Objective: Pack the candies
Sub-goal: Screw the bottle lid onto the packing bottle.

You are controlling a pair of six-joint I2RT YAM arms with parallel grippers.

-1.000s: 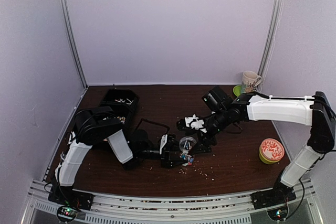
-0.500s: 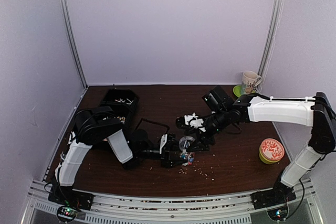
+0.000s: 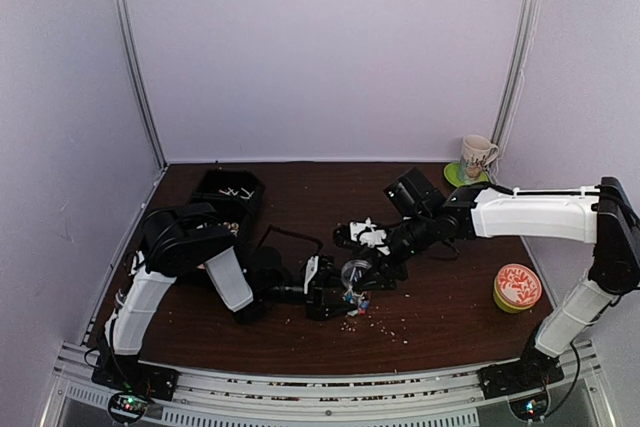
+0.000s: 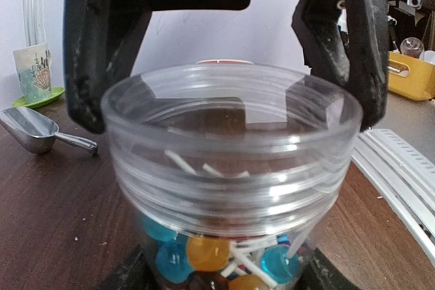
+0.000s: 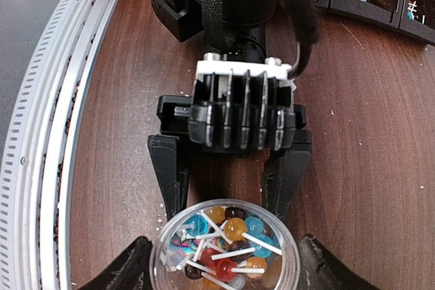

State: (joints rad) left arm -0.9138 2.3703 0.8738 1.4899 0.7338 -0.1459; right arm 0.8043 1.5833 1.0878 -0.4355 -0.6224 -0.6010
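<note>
Near the front middle of the table (image 3: 450, 322), the left gripper (image 5: 224, 205) clamps an upright clear plastic jar (image 4: 231, 168). The candies (image 5: 228, 239) lie inside it: blue, orange and red lollipops on white sticks. The right gripper (image 5: 224, 266) straddles the jar; whether its fingers (image 5: 132, 269) touch the wall, I cannot tell. Farther back stand a black tray (image 3: 228, 192) at left and a mug (image 3: 477, 155) at right.

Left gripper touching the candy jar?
Touching. Right wrist view: the left gripper presses both sides of the clear jar; left wrist view shows the same.
</note>
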